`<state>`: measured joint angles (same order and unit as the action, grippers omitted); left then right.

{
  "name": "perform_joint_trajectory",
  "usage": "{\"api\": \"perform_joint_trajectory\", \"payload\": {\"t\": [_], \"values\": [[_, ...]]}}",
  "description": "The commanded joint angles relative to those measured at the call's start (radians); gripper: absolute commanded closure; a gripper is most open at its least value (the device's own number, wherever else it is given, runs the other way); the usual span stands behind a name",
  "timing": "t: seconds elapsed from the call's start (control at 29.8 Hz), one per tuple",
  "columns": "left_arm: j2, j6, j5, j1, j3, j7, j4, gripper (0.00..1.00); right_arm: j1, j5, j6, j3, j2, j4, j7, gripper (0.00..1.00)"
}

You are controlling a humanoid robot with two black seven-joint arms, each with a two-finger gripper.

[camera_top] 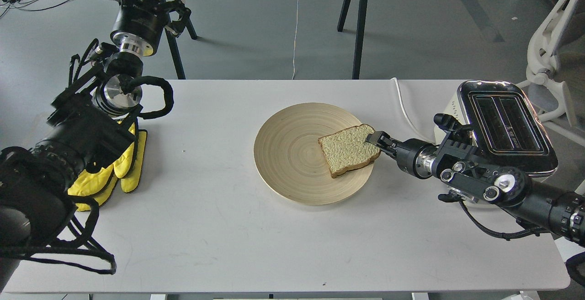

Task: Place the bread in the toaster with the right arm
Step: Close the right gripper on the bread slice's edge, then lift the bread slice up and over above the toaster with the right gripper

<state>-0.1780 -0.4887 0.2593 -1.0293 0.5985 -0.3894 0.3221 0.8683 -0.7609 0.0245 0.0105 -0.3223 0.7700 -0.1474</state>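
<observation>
Bread point(348, 154) lies on the wooden plate point(292, 153) in the middle of the frame. It looks light, soft and easy to tear. The right claw point(375, 139) pinches its right crust edge, a firmer spot. The toaster point(505, 124) waits at the right.

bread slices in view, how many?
1. The bread lies on the right side of the wooden plate, the right gripper at its right edge. Toaster slots look empty.
</observation>
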Motion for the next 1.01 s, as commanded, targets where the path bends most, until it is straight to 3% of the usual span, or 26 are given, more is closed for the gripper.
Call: {"api": "perform_joint_trajectory", "payload": {"t": [0.0,0.23,0.4,0.54,0.8,0.97], "values": [[0.0,0.0,0.0,0.0,0.0,0.0,0.0,0.0,0.009,0.0,0.0,0.0,0.0,0.008,-0.001,0.94],[0.0,0.0,0.0,0.0,0.001,-0.002,0.0,0.0,0.054,0.005,0.0,-0.006,-0.017,0.015,-0.001,0.99],[0.0,0.0,0.0,0.0,0.001,-0.002,0.0,0.0,0.096,0.005,0.0,-0.007,-0.098,0.106,0.005,1.0],[0.002,0.0,0.0,0.0,0.001,-0.002,0.0,0.0,0.176,0.003,0.0,-0.012,-0.219,0.216,0.035,1.0],[0.0,0.0,0.0,0.0,0.001,-0.003,0.0,0.0,0.397,0.003,0.008,-0.012,-0.524,0.414,0.042,1.0],[0.002,0.0,0.0,0.0,0.001,-0.003,0.0,0.0,0.455,-0.027,0.008,-0.014,-0.713,0.606,0.109,1.0]]}}
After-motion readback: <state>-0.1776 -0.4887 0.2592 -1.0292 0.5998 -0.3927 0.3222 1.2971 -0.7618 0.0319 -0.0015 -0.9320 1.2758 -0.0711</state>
